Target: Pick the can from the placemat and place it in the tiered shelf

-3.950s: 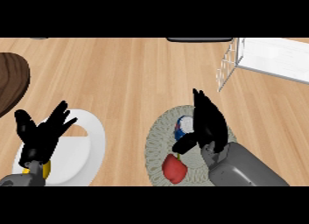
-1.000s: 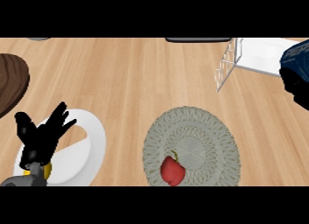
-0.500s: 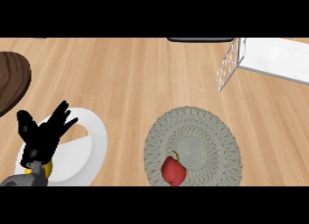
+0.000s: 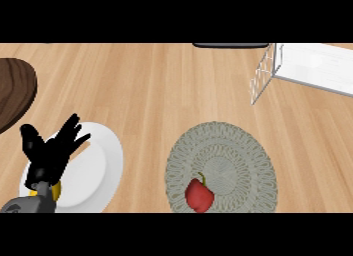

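The left hand [image 4: 50, 150] is resting at the lower left of the view. Its fingers [image 4: 70, 125] are released, spread and pointing up and away from the robot, grasping nothing. The grey forearm [image 4: 22, 205] is entering from the lower edge just beneath the hand.

A white plate [image 4: 105, 157] is lying under and just to the right of the fingers, and the hand is overlapping its left part. Beyond the fingers, up and to the left, a dark round wooden board [image 4: 5, 95] is lying at the left edge, close to the plate.

The placemat [image 4: 227, 142], round, grey and woven, is lying well to the right of the fingers, with a strip of bare counter [image 4: 157, 90] between it and the plate. A red pepper [image 4: 199, 195] with a short stem is lying on the near left part of the placemat.

The shelf [image 4: 319, 65], white with clear side walls, is standing far from the fingers at the upper right, apart from the placemat. A dark object [image 4: 231, 45] is showing at the top edge, just left of the shelf; what it is cannot be told.

The can is not showing on the placemat or on the visible part of the shelf, so its place cannot be told from this view.
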Motion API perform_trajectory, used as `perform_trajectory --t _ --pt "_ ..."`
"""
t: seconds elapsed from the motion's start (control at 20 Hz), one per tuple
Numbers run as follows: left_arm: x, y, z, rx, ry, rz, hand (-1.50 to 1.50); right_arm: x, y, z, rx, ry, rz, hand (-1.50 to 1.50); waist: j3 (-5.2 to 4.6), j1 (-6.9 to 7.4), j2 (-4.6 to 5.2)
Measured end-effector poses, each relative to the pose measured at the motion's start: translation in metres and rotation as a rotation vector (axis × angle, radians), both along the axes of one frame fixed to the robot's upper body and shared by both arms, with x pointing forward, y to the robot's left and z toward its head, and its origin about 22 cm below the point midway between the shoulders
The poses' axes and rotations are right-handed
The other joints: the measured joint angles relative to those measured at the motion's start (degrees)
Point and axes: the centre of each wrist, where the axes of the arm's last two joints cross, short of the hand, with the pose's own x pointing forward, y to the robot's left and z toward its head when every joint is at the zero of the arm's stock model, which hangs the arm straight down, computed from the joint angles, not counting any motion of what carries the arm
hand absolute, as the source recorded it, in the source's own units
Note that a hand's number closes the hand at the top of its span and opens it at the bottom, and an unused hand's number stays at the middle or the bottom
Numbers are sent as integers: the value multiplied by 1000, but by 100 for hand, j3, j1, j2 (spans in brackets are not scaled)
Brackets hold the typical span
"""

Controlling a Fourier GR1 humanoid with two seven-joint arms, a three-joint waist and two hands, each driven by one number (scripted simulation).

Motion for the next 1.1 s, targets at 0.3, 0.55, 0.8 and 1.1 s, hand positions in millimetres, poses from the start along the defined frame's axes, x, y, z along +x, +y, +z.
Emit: perform_trajectory --t 0.3,0.55,0.8,1.1 --pt "2 2 0 6 -3 -6 0 27 -24 -11 -44 43 12 150 -3 27 16" --pt "3 -3 2 8 4 -1 0 48 -32 -24 -57 39 0 150 -3 44 17" --pt "4 -4 2 3 -4 -8 0 67 -42 -37 -74 34 -10 150 -4 69 28" --pt "1 -7 2 -6 -8 -16 0 82 -46 -47 -77 -1 10 150 -6 63 27"
